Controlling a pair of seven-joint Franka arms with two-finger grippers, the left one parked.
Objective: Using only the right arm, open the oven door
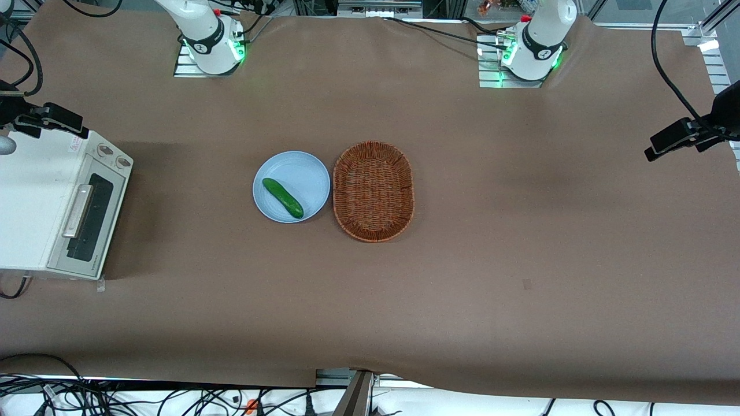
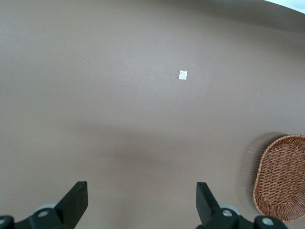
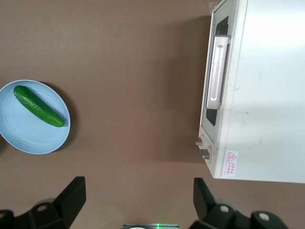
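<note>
Oven door (image 1: 87,222) is closed, on the front of the cream-white toaster oven (image 1: 32,202) at the working arm's end of the tabletop (image 1: 520,260), door facing the table's middle. Looks like a stiff hinged metal-framed panel with dark glass; probably light to swing but it likely follows a fixed hinge arc, and the glass shouldn't be knocked. Best hold is the silver bar handle (image 3: 217,71): rigid, stands off the door, smooth so it may slip. The small oven could slide if pulled hard.

Right arm's gripper (image 3: 138,200) hangs high over bare tabletop between plate and oven, near the oven's knob end, touching nothing. Fingers (image 3: 71,198) spread wide, released.

Around: blue plate (image 1: 292,186) with a cucumber (image 1: 282,197) on it, wicker basket (image 1: 373,190) just beside the plate. Both well apart from the oven. Nothing stands in front of the door; swing path looks free.
</note>
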